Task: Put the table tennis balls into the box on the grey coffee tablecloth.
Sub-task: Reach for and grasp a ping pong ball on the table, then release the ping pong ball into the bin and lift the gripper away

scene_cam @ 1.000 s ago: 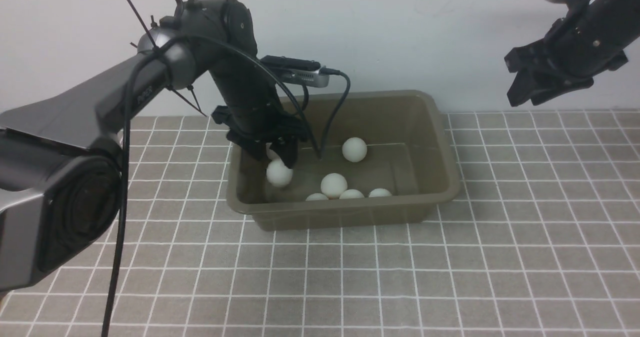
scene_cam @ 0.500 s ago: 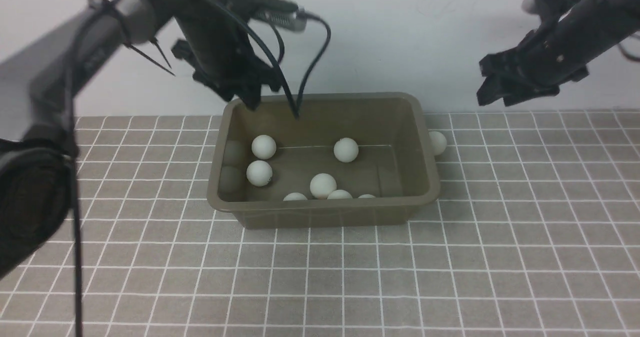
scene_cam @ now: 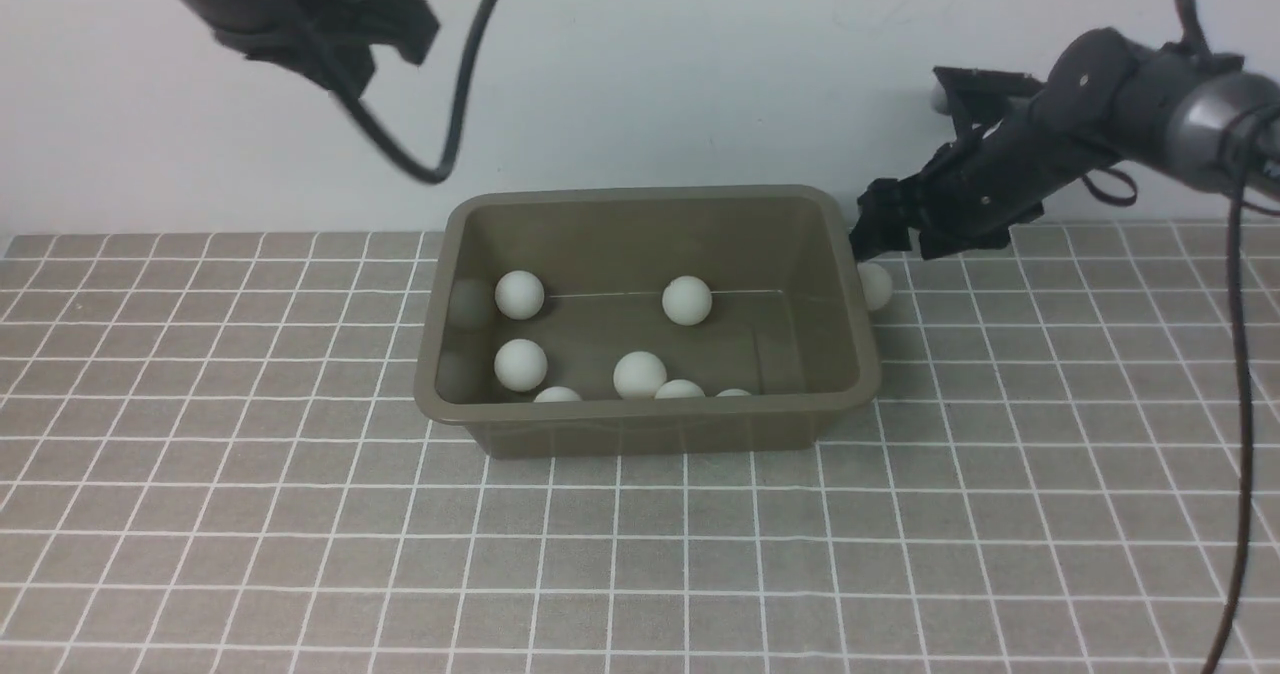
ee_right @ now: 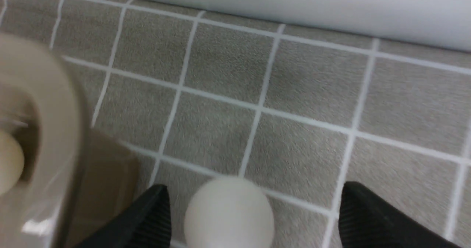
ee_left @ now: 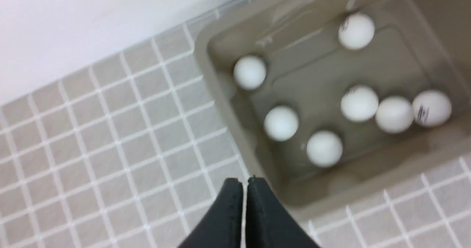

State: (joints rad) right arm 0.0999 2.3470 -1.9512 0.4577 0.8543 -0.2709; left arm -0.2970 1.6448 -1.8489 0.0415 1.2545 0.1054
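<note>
The olive-brown box stands on the grey coffee tablecloth with several white table tennis balls on its floor. One more ball lies on the cloth against the box's right outer wall. My right gripper hangs low just above that ball. In the right wrist view it is open, with the ball between its fingers, nearer the one on the box side. My left gripper is high at the back left, shut and empty. In the left wrist view its fingertips meet over the cloth just beside the box.
A white wall runs close behind the cloth's far edge. A black cable from the left arm loops down above the box's back left corner. Open cloth stretches in front of the box and to both sides.
My left arm has risen out of the box to the upper left and shut empty, leaving a ball inside. My right arm has come down to the ball beside the box and opened wider.
</note>
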